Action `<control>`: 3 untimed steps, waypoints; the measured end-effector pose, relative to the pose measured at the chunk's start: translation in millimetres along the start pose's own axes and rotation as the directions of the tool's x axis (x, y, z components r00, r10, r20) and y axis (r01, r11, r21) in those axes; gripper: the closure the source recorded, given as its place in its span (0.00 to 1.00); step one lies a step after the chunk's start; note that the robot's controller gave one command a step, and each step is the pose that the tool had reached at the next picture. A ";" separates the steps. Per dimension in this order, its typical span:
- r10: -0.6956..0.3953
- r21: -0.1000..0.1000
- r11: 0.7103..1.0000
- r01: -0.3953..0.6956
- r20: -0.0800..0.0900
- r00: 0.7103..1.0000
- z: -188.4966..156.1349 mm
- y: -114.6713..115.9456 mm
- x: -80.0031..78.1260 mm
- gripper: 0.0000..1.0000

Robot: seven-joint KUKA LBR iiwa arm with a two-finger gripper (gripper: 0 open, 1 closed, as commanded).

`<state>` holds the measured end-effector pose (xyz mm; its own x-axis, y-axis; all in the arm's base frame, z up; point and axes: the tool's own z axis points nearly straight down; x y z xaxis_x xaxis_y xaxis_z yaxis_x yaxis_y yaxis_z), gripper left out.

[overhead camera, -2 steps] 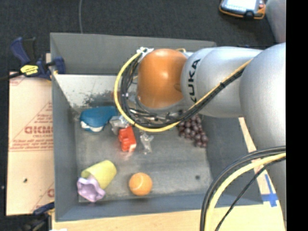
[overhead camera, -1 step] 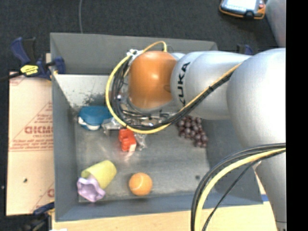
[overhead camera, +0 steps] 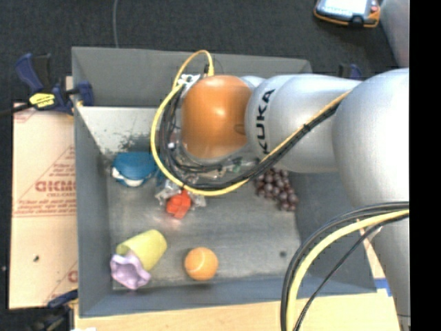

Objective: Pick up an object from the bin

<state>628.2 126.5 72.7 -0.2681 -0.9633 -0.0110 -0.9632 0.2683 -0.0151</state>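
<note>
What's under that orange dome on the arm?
Just below the dome a small red thing pokes out, with a round blue thing to its left. Whatever else lies directly beneath the dome is covered by it.

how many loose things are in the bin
6: blue round thing upper left, red piece by the gripper, grapes right, yellow cup, purple lump and orange ball along the bottom. The arm may hide more.

Matt metal bin [overhead camera: 248,236], orange ball [overhead camera: 200,263] seemingly smooth.

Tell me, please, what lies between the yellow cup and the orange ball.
Nothing: the camera view shows bare bin floor between the yellow cup and the orange ball.
</note>
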 end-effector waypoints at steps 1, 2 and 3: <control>0.001 0.000 1.000 -0.001 0.000 1.000 0.0 0.0 0.0 1.00; 0.004 0.000 1.000 -0.004 0.002 1.000 -1.5 -0.5 0.0 1.00; 0.005 -0.003 1.000 -0.005 0.000 1.000 -23.1 0.6 0.3 1.00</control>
<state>627.1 126.3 95.8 -0.2731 -0.9619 -0.0107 -0.9619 0.2732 -0.0116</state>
